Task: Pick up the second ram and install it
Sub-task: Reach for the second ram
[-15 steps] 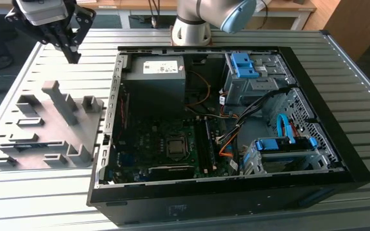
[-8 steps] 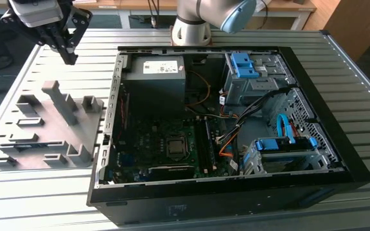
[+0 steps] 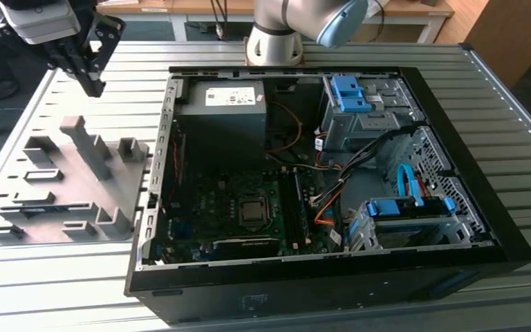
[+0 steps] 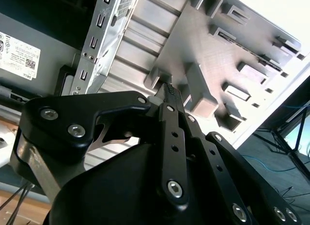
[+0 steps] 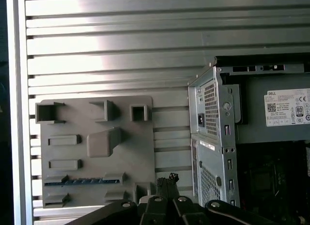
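Hand (image 3: 91, 88) has open air over holder tray (image 3: 72, 188); upright blocks (image 3: 88, 145) & PC case wall (image 3: 161, 159) obstruct lower down

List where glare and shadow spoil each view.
First wrist view: a bright glare band washes the ribbed table. Second wrist view: the corner past the gray tray is blown out white, the gripper dark in front. Exterior view: the inside of the computer case is dim against the paler table.
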